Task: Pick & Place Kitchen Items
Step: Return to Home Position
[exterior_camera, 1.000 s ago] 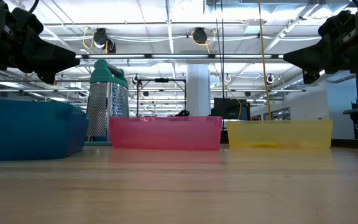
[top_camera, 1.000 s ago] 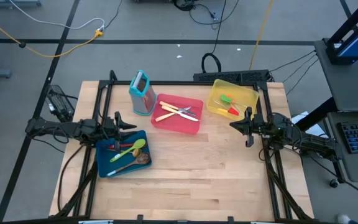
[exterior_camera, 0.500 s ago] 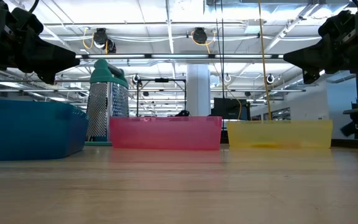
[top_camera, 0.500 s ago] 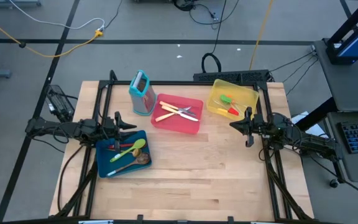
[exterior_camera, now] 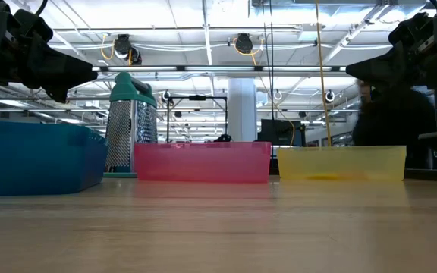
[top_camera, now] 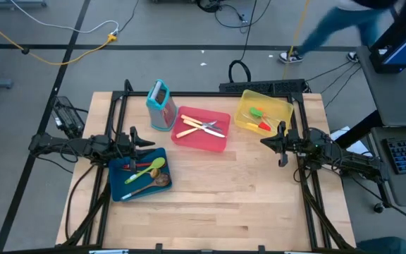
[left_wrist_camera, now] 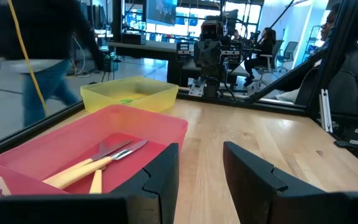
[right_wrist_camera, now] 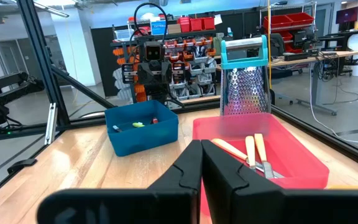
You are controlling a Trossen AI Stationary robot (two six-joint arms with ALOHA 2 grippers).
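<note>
Seemingly all's sorted: green spoon (top_camera: 149, 168) & wooden spoon (top_camera: 149, 185) lie in the blue tray (top_camera: 117, 192), cream-handled knives (top_camera: 197, 127) in the red tray (top_camera: 221, 145), short green, red & orange pieces (top_camera: 259, 120) in the yellow tray (top_camera: 285, 107). We see nothing loose on the worktop (top_camera: 224, 204). Left gripper (top_camera: 145, 139) hangs by the blue tray's far rim, fingers apart, empty. Right gripper (top_camera: 265, 142) sits near the yellow tray, fingers together, empty. Risks, as we judge: a person (top_camera: 333, 28) passes the far side by the cables, so a wide arm swing could hit them. A low left arm could clip the blue tray.
</note>
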